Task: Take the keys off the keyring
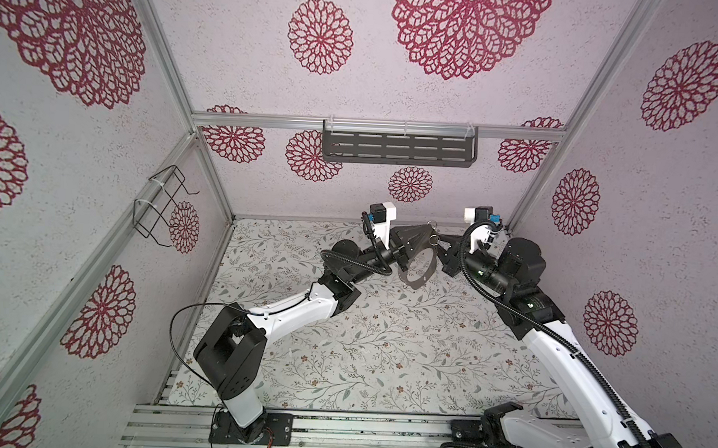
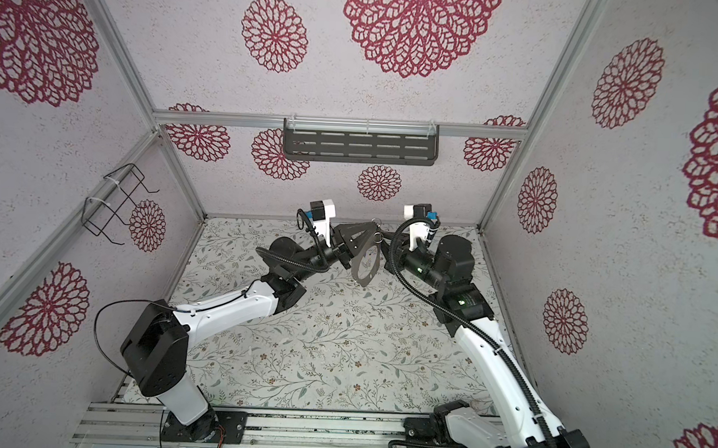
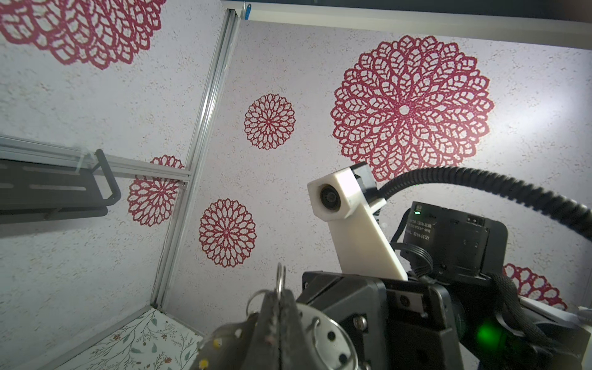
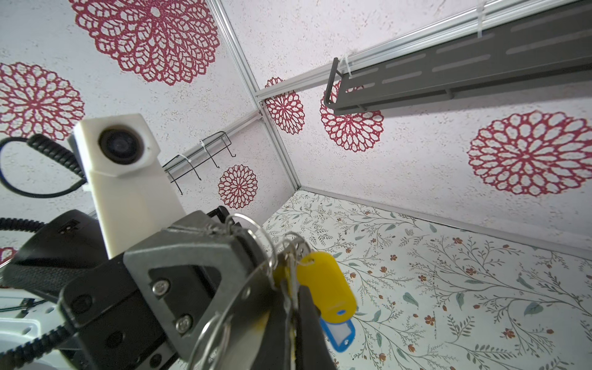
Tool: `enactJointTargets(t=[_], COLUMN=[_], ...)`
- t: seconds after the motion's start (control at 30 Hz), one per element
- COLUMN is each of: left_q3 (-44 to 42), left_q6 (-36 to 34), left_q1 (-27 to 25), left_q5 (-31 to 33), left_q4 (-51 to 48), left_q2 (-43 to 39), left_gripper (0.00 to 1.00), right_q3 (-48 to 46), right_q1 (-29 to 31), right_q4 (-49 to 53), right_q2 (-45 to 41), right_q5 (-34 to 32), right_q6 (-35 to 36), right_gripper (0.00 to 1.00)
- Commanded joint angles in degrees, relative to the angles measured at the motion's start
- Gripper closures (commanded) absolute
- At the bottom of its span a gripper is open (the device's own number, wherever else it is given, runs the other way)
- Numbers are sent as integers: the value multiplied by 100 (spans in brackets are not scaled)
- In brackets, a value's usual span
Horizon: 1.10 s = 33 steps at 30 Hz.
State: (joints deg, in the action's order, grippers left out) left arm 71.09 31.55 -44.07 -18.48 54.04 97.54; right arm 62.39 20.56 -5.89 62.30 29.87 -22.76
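Both arms meet in mid-air near the back wall. The keyring (image 1: 417,283), a thin grey metal plate with small rim holes, hangs between them in both top views (image 2: 361,281). My left gripper (image 1: 431,230) is shut on the keyring's upper rim (image 3: 333,333), and a small wire ring (image 3: 280,277) sticks out past its tips (image 3: 278,296). My right gripper (image 1: 439,240) faces it and is shut (image 4: 293,288) on a thin wire ring. A yellow key (image 4: 326,285) and a blue key (image 4: 339,333) dangle just beyond. The keys are hidden in both top views.
A dark slotted shelf (image 1: 398,147) hangs on the back wall above the grippers. A black wire rack (image 1: 162,208) is fixed to the left wall. The floral table mat (image 1: 385,338) lies below, enclosed by patterned walls and aluminium posts.
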Motion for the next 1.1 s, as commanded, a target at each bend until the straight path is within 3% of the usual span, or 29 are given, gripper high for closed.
enactJointTargets(t=[0.0,0.4,0.53,0.67,0.73,0.83,1.07], left_q3=[263,199,169,177,219,248,99], left_q6=[69,-13,-15,53,241,622,724], left_q1=[-62,-73,-66,61,202,408,574], left_q5=[342,601,471,-124,-524,-1054,-1305], left_q4=[736,973,955,660,532,502,391], left_q2=[27,90,76,-21,-57,-92,-296], left_gripper=[100,100,100,100,100,100,100], right_q3=[126,45,78,166,181,221,256], right_q1=[158,550,534,313,48,-402,-841], right_q4=[25,183,431,712,714,592,-398], right_q2=[55,187,90,-187,-315,-474,-456], right_q5=[197,282,-167,-795,-691,-323,682], right_q6=[-97,209,297,435,375,158,-819], right_gripper=[100,100,100,76,66,66,76])
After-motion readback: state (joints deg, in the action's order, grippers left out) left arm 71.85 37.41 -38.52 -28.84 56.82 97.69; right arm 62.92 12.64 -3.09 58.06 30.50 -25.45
